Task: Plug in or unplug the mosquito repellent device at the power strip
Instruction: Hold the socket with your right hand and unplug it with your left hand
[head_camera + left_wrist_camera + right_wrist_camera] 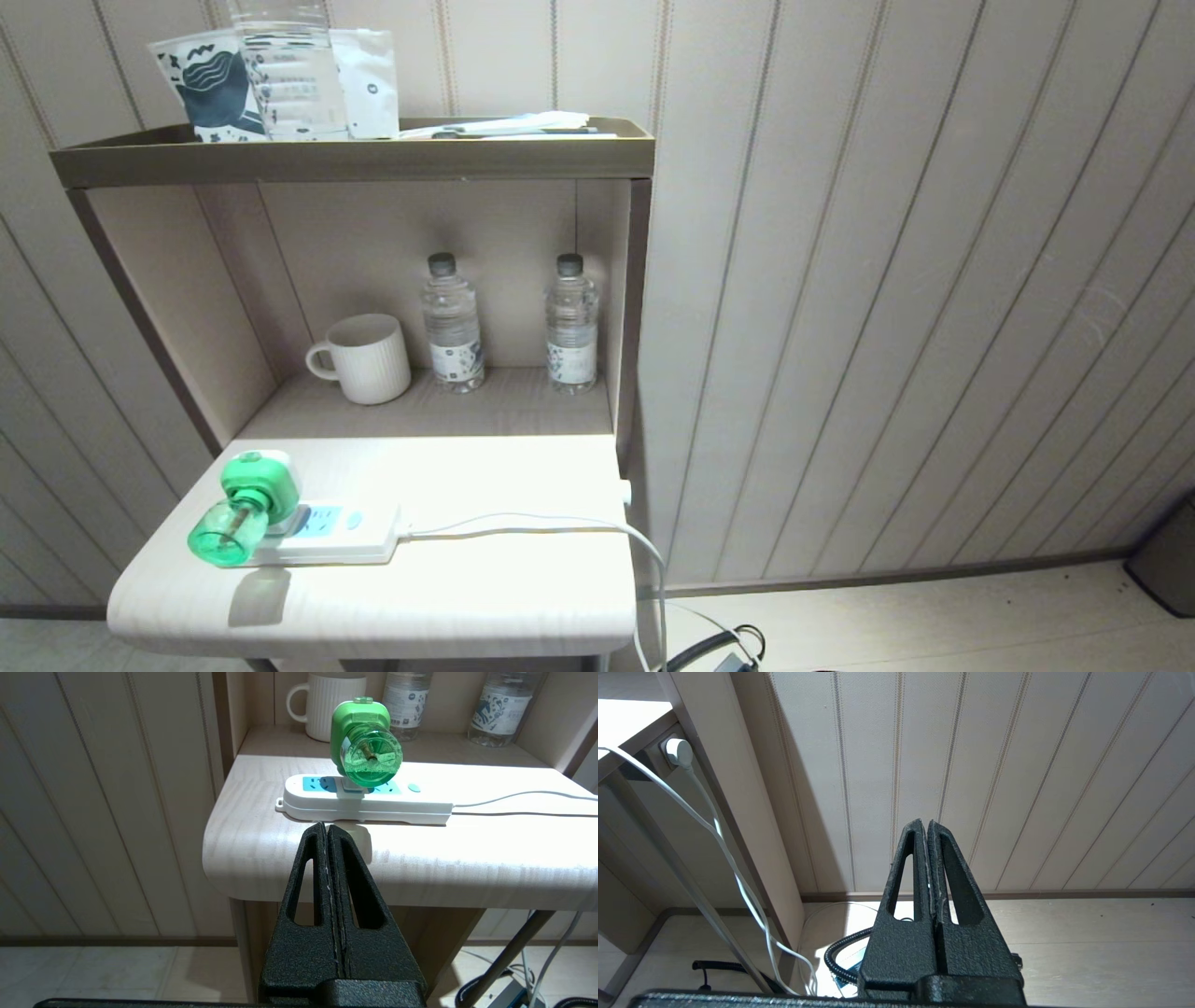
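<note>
Sitting plugged into the power strip (327, 537), the mosquito repellent device (245, 509) has its green bottle sticking out toward the front edge of the counter (448, 597), at the counter's left end. The strip's white cord (523, 528) runs off the right side and drops toward the floor. Left claw (327, 828) is pinched fully together with nothing in it, hanging just off the counter's front edge, pointed at the strip but apart from it. Right claw (926, 825) is closed up empty too, off to the side facing the panelled wall (1017, 765). Back on the shelf: a ribbed mug (364, 357) and two water bottles (453, 322).
</note>
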You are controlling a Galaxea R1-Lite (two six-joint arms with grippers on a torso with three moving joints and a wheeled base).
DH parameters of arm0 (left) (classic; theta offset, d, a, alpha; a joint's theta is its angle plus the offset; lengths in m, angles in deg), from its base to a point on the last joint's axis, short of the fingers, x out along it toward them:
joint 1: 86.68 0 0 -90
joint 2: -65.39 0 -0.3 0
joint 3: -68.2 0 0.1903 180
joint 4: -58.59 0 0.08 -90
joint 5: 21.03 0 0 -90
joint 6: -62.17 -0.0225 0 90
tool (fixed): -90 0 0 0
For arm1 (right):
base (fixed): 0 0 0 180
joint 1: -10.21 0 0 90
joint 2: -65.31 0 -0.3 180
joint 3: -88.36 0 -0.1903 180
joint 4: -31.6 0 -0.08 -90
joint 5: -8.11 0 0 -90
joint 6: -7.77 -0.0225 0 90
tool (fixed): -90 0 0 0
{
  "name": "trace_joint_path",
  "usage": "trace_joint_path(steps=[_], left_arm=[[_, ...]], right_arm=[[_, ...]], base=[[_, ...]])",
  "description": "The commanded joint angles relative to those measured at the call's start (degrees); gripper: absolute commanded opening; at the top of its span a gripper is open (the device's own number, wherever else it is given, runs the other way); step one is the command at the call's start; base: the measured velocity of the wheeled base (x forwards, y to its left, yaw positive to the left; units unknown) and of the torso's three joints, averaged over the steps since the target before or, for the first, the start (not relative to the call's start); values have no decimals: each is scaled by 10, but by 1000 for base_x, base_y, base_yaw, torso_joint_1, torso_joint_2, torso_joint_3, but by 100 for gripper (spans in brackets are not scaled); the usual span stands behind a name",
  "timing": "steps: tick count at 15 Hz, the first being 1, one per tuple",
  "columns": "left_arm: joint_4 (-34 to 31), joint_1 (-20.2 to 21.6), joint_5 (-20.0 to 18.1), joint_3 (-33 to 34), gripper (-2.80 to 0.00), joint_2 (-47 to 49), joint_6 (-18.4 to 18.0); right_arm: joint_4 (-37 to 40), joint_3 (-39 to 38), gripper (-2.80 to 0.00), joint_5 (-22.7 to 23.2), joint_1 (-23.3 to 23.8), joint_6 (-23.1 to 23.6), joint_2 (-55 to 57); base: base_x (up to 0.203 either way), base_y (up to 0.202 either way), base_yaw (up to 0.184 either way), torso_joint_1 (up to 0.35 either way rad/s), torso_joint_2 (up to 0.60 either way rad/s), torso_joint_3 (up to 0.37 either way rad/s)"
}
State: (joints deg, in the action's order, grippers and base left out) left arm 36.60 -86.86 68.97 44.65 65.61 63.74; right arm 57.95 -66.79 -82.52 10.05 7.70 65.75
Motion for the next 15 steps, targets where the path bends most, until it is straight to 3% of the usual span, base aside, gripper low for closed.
trace_joint_path(steps=[1,12,15], left_arm=[[0,0,0,0,-280,0,0],[-1,0,0,0,-280,0,1],[-1,0,0,0,-280,0,1]], right_arm=[[0,0,-280,0,0,0,0],[0,0,-280,0,0,0,0],[0,0,-280,0,-1,0,0]], base=[[0,0,0,0,0,0],[0,0,0,0,0,0],[-1,-11,125,3,3,5]])
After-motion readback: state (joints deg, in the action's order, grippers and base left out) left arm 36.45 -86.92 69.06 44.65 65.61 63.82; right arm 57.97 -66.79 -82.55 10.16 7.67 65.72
